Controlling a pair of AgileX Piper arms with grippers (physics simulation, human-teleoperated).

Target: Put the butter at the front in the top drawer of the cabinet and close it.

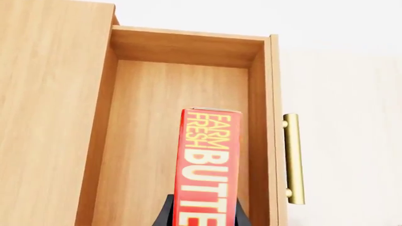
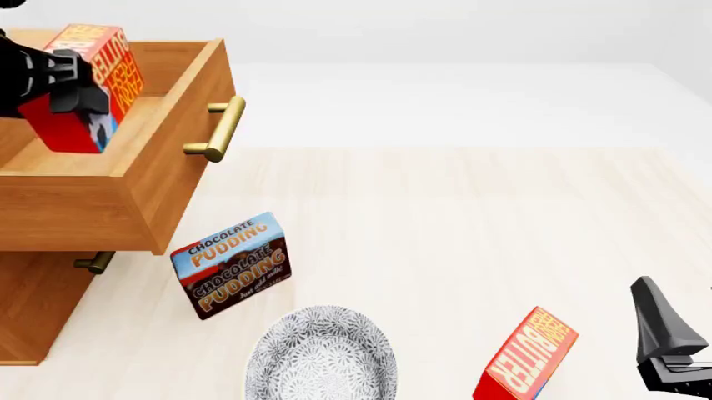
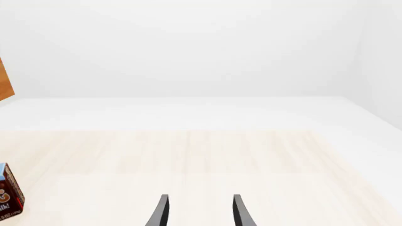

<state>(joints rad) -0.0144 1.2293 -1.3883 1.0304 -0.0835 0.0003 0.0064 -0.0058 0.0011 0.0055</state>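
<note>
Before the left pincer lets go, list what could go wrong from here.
1. The butter hangs tilted in the left pincer over the open top drawer; released so, it may topple or land askew.
2. If it ends up leaning high against a wall, closing by the brass handle could jam it under the cabinet top.

The left gripper (image 2: 69,93) grips the butter (image 2: 102,75) tilted above the open top drawer (image 2: 133,179) of the cabinet (image 2: 33,308); a pudding box (image 2: 232,265) stands on the table (image 2: 468,217) beside the cabinet; a patterned bowl (image 2: 323,354) sits nearer; a second butter carton (image 2: 526,357) leans near the right gripper (image 2: 668,342).
</note>
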